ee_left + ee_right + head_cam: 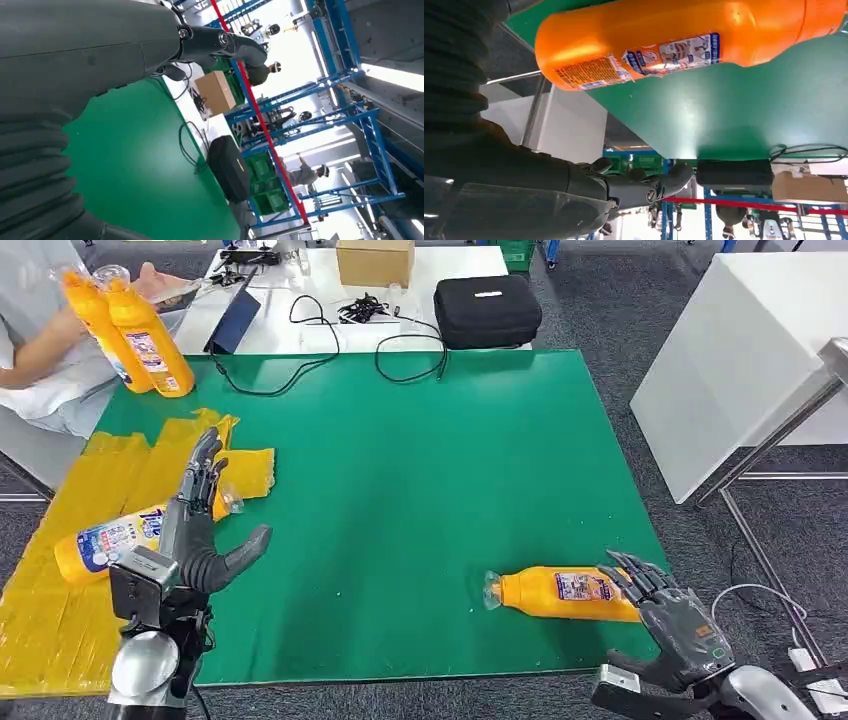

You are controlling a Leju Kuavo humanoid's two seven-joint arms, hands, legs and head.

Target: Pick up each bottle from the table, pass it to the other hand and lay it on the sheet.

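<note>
one orange plastic bottle with a blue label (pixel 105 542) already lies on the crinkled yellow sheet (pixel 60 610), just behind the left robot hand (pixel 203 530), which hovers open and upright. a second orange bottle (pixel 560 593) lies on the green tabletop (pixel 420 490) beside the right robot hand (pixel 665 615), which is spread, empty, not yet gripping.

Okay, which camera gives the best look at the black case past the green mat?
The head view: the black case shows whole on the white table. The left wrist view shows it tilted and smaller; the right wrist view shows only a dark edge-on strip.
</note>
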